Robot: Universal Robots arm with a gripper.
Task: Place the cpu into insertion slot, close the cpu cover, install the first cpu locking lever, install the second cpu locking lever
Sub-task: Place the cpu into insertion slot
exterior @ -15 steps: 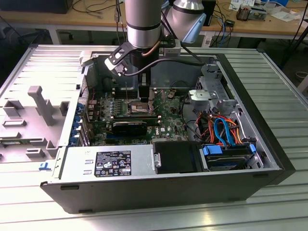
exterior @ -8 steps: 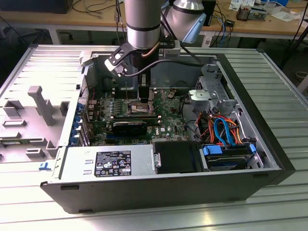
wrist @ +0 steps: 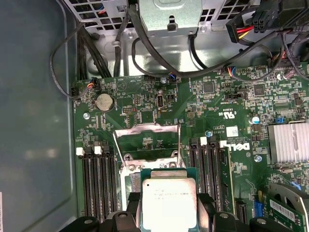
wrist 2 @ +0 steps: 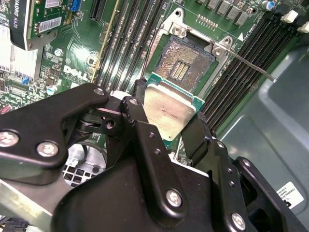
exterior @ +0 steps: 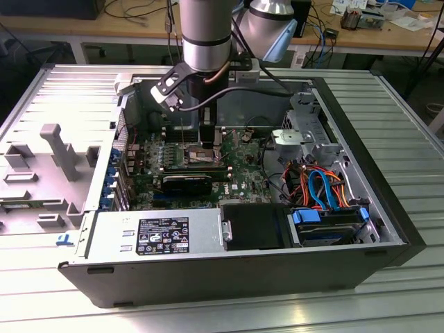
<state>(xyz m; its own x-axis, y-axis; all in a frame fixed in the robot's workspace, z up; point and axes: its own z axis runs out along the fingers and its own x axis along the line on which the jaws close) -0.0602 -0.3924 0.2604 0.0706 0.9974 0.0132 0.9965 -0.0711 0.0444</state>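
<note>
My gripper is clamped on the cpu, a flat square chip with a dull silver lid on a green rim, just above the bare insertion slot. Faint print crosses its lid, too small for me to read

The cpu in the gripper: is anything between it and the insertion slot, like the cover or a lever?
Nothing visible does. The gripper holds the cpu near the insertion slot, whose contacts lie bare. The cpu cover stands tipped up off it, and a locking lever is swung out to the side.
</note>
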